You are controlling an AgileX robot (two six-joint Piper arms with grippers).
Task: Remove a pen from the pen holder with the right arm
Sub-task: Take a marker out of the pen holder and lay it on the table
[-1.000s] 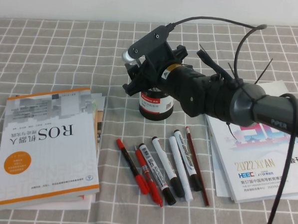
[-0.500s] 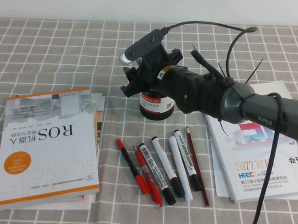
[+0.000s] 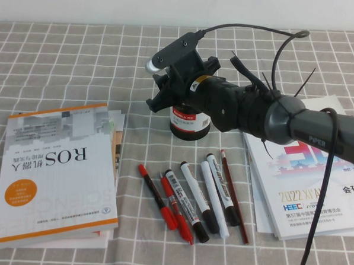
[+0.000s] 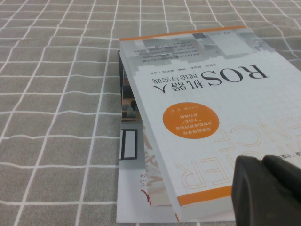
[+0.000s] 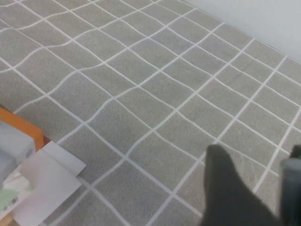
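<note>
Hovering over pen holder (image 3: 188, 124), hiding its contents, right tool (image 3: 159, 101) parted, left tool (image 4: 265, 188) clenched above ROS book (image 4: 207, 94)

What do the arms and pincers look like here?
Right arm: matte black, white PIPER lettering, black cables, zip ties, wrist camera with silver lens, yellow label; its right pincer black, above the pen holder. Left pincer, above the ROS book: plain black.

Right end effector (image 3: 162, 95) hides the pen holder (image 3: 189, 124) top; left end effector (image 4: 268, 188) is cropped.
</note>
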